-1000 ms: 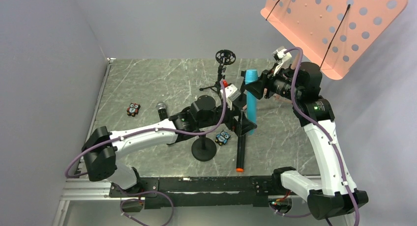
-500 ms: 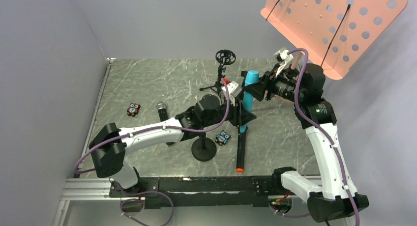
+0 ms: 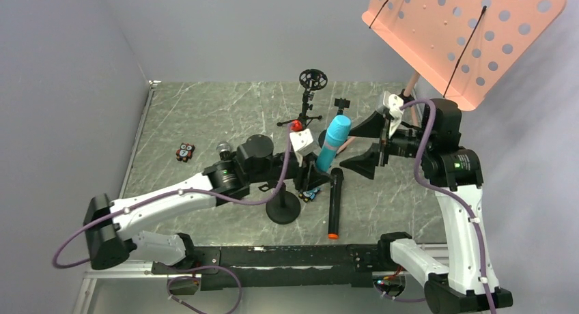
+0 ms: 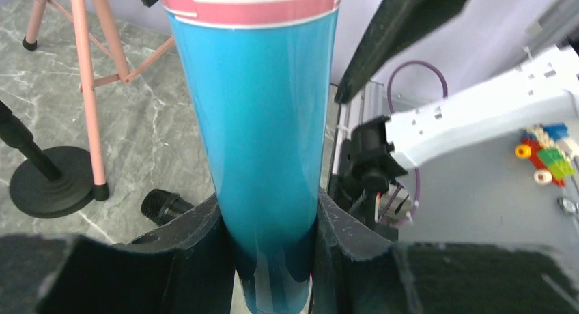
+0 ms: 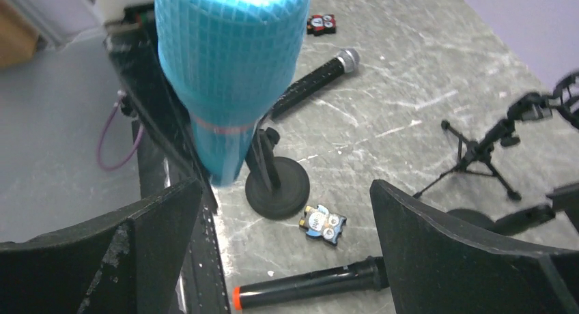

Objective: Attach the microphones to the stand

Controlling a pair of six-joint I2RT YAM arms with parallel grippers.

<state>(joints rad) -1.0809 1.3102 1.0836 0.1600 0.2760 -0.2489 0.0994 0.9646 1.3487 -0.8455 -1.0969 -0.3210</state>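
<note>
Light blue microphone (image 3: 332, 142) tilted above the middle of the table (image 3: 205, 116), its lower body clamped between the jaws of the left gripper (image 4: 270, 222). Right gripper (image 3: 349, 149), jaws spread wide, just right of the mesh head and apart from it. Black microphone with orange end ring (image 3: 334, 203) lying flat just right of the round-base stand (image 3: 283, 208). Silver-headed black microphone (image 5: 317, 75) lying flat to the left of that stand, partly hidden by the left arm in the top view.

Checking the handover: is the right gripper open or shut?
Open: the right gripper has its jaws wide apart, off the blue microphone, which the left gripper clamps.
</note>
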